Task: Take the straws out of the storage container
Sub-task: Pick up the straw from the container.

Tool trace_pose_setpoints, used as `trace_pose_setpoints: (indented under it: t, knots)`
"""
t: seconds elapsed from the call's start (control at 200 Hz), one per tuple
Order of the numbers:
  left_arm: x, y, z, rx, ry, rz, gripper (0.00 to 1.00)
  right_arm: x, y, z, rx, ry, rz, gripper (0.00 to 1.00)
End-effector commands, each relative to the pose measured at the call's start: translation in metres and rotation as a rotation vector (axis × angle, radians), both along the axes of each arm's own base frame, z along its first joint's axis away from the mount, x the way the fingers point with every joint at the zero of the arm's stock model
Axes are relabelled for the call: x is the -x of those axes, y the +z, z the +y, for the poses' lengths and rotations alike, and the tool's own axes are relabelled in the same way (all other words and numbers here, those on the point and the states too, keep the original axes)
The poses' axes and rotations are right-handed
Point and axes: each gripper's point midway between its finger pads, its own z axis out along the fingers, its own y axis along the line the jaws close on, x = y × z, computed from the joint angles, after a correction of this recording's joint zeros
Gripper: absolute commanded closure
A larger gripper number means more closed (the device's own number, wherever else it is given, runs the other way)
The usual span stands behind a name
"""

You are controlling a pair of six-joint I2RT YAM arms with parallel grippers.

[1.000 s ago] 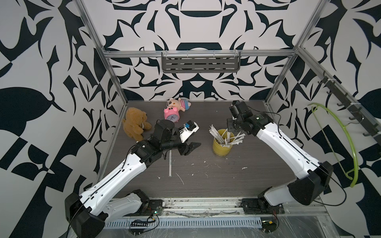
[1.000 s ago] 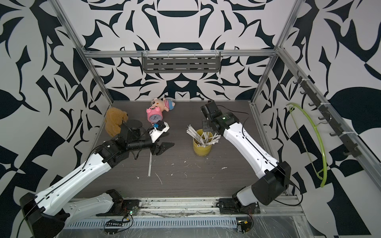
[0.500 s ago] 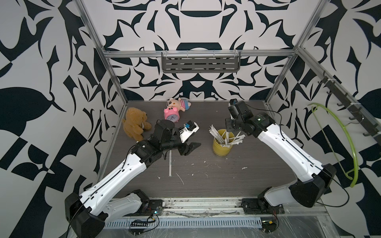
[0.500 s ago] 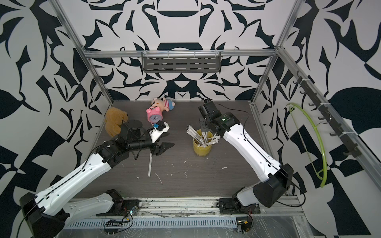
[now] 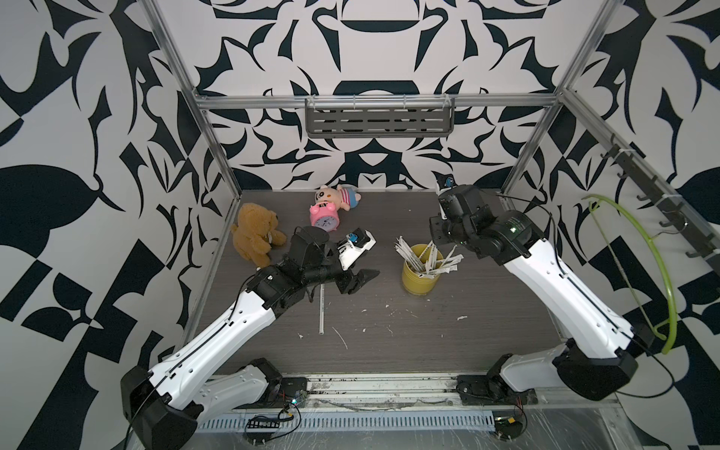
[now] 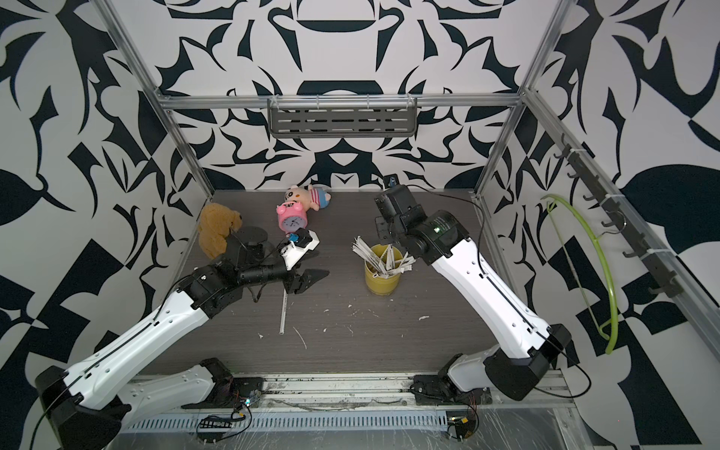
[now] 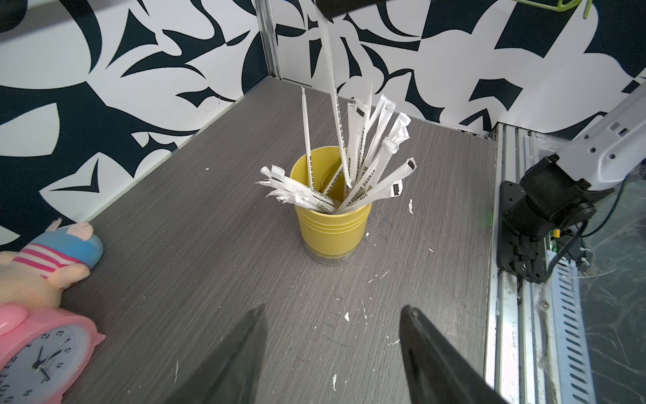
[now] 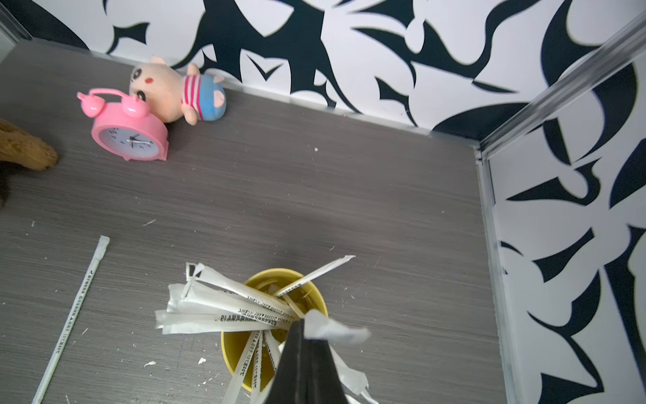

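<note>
I am watching the right tool (image 8: 303, 323), which is pressed together on the top end of one wrapped straw (image 7: 334, 101). The lower end of that straw is sitting inside the storage container (image 5: 420, 278), which is standing right of centre on the worktop (image 5: 389, 350). The other straws (image 5: 424, 259) are fanning out of its mouth, and several are leaning over the rim. The left tool (image 7: 332, 309) is hanging empty with its jaws wide apart, to the left of the container and not touching it.

The pinch seems to be catching only the flat paper tip, so I am expecting the wrapper to tear or slip out if I pull sharply. The held straw is also crossing its neighbours, so a slanted pull could drag some of them over the rim. It could also lever the container over, since nothing is bracing it and it looks light. A loose straw (image 5: 322, 307) is lying on the worktop partly beneath the left arm, and a low move there risks sweeping it aside.
</note>
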Motion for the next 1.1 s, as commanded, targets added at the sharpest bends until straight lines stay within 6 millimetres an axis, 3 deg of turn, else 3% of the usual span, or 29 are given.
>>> trace_pose_setpoints:
  t: [0.0, 0.365, 0.515, 0.645, 0.875, 1.095]
  knots:
    - [0.005, 0.002, 0.003, 0.002, -0.002, -0.006, 0.33, 0.008, 0.037, -0.008, 0.015, -0.006, -0.083, 1.0]
    - [0.003, 0.017, 0.011, 0.029, 0.044, -0.034, 0.33, 0.026, 0.09, 0.015, -0.013, 0.086, -0.16, 1.0]
    - [0.001, 0.026, 0.02, 0.03, 0.102, -0.03, 0.33, 0.039, 0.105, 0.042, -0.039, 0.174, -0.162, 1.0]
    - [0.0, 0.022, 0.036, -0.007, 0.188, 0.0, 0.33, 0.048, 0.106, 0.068, -0.08, 0.255, -0.138, 1.0]
    - [0.006, 0.001, 0.078, -0.097, 0.353, 0.054, 0.33, 0.064, 0.082, 0.137, -0.243, 0.457, 0.031, 1.0]
    - [0.011, -0.039, 0.112, -0.197, 0.486, 0.141, 0.33, 0.067, 0.014, 0.208, -0.3, 0.593, 0.292, 1.0]
